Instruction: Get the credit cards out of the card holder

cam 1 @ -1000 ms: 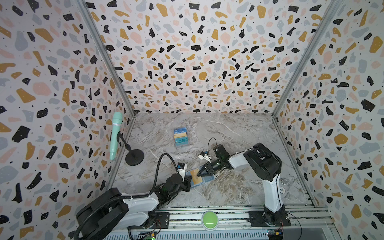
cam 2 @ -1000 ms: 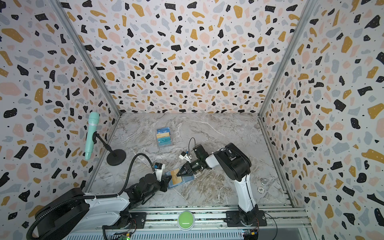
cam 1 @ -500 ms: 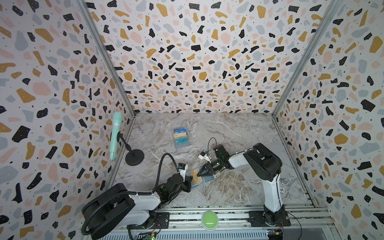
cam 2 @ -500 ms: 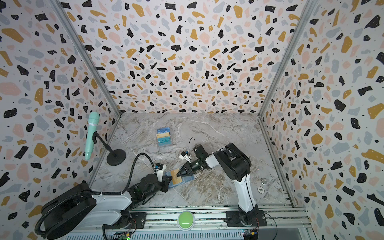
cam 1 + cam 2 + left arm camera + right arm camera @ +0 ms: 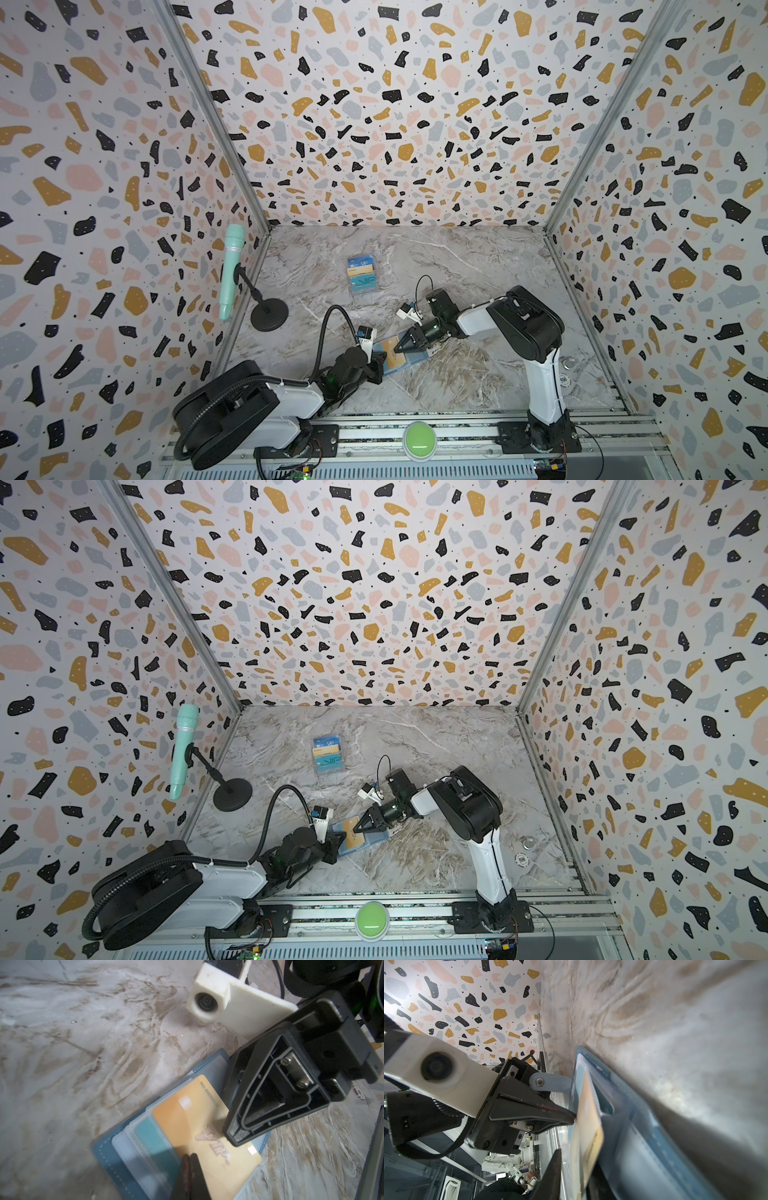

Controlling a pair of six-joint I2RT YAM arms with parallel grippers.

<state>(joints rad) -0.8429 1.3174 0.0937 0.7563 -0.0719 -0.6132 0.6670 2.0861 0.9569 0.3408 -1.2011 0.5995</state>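
My left end effector pinches the golden-yellow credit card [image 5: 197, 1118], whose edge is raised off the open blue card holder [image 5: 104, 1151] lying on the table [image 5: 62, 1043] beneath. My right end effector, partly open, has its fingers astride the card's edge, opposite.

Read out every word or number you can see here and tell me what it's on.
"VIP": on the gold card.
"NO", then more print too blurred to read: along that card's edge.
"VIP": on the teal card in the clear rack.
"VIP": on the blue card at the rack's back.
The round token: marks too small to read.
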